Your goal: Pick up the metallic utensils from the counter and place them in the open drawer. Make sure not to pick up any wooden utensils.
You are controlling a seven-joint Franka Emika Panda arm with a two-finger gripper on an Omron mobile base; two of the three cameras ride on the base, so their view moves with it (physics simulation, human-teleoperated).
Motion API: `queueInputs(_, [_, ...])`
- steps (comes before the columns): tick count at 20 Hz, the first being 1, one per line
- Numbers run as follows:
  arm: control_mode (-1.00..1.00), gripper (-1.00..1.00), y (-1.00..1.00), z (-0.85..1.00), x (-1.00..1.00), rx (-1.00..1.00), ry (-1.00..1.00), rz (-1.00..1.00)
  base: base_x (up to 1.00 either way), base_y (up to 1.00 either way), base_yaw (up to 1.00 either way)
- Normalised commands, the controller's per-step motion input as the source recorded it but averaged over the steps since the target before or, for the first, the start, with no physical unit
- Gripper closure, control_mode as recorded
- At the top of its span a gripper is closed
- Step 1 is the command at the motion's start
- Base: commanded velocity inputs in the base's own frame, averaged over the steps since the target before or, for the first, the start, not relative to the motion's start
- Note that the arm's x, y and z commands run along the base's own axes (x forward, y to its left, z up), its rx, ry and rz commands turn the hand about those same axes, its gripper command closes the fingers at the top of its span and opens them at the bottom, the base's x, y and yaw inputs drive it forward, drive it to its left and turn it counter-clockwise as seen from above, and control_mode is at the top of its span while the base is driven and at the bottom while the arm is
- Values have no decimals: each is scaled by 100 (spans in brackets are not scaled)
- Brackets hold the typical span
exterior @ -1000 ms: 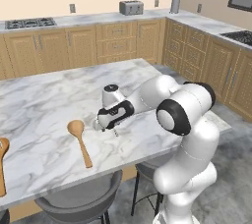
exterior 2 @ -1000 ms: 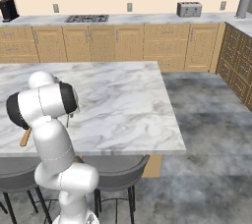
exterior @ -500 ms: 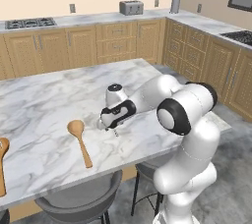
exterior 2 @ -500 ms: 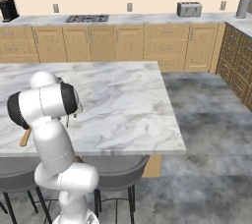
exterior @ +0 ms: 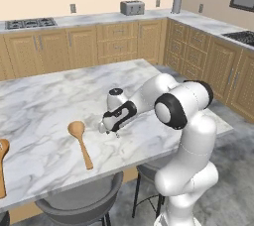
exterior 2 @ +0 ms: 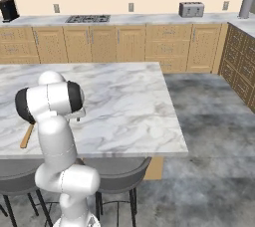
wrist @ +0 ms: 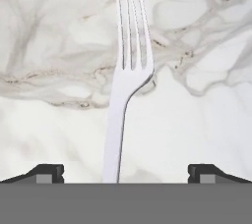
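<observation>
Fork (wrist: pixel 129 78) lying flat on the marble table (wrist: pixel 197 120) right under the hand, silver tines pointing away and its handle running down between the two dark fingertips (wrist: pixel 47 173), and the jaws are standing wide apart with nothing in them. Over in the left base view the gripper (exterior: pixel 110 127) is hanging low over the table near its front edge, while one wooden spoon (exterior: pixel 81 142) is lying just to its left and another (exterior: pixel 2 166) is sitting well apart at the far left.
</observation>
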Motion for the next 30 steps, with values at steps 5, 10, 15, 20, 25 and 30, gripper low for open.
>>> queueInputs(5, [-100, -100, 3, -26, 0, 0, 0, 0, 0, 0, 0])
queueInputs(10, [-100, -100, 2, -5, 0, 0, 0, 0, 0, 0, 0])
queueInputs(15, [-100, 100, 0, 0, 0, 0, 0, 0, 0, 0, 0])
queueInputs(20, [-100, 100, 0, 0, 0, 0, 0, 0, 0, 0, 0])
queueInputs(25, [-100, 100, 0, 0, 0, 0, 0, 0, 0, 0, 0])
queueInputs(30, [-100, 100, -5, 25, -2, 0, 0, 0, 0, 0, 0])
